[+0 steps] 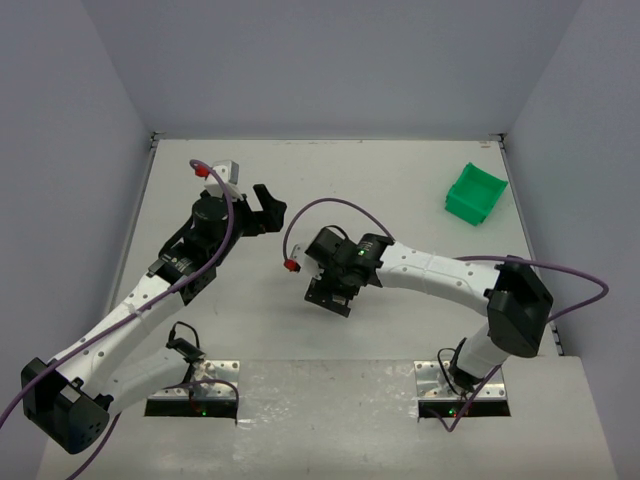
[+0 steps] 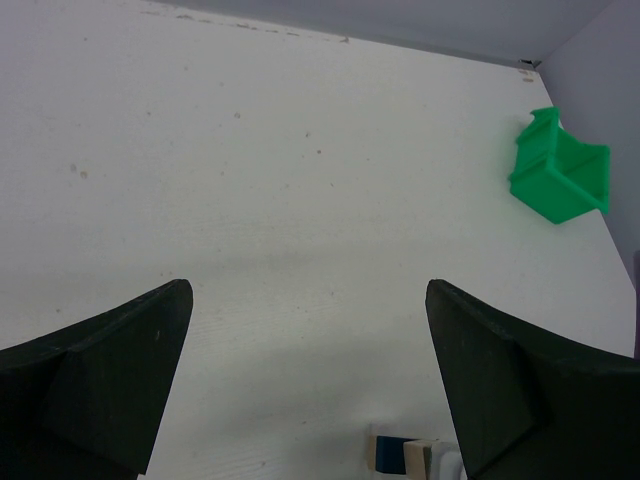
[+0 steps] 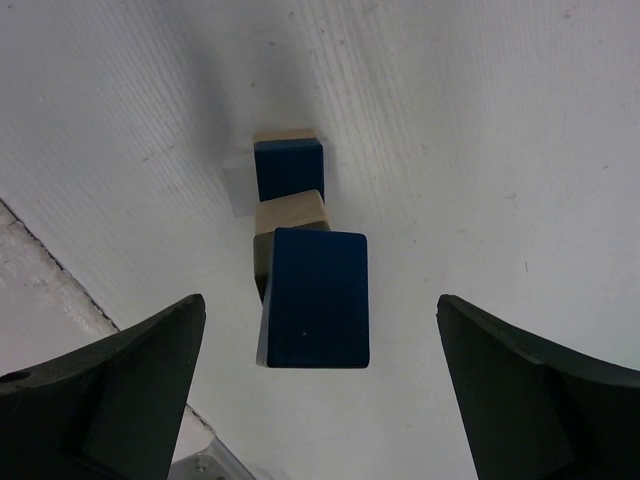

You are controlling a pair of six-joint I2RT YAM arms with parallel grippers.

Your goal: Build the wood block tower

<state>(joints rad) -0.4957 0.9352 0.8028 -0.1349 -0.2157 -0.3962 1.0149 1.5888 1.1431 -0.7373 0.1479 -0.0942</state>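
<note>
Risk: your right gripper (image 1: pixel 329 297), jaws spread wide and empty, hangs straight over the wood block tower (image 3: pixel 312 290). Drop off-centre and a finger could clip the big blue block (image 3: pixel 318 300) and topple it. Left gripper (image 2: pixel 308 285) is open and empty too, at 11 o'clock from the tower. Tower sits near the centre of the table (image 1: pixel 400 190): blue over dark grey, with beige and a smaller blue block touching at 10 o'clock.

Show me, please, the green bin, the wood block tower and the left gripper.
green bin (image 1: pixel 463 207): top external view, its near outer wall.
wood block tower (image 3: pixel 318 298): right wrist view, its large blue top face.
left gripper (image 2: pixel 308 290): left wrist view, the gap midway between its fingertips.
</note>
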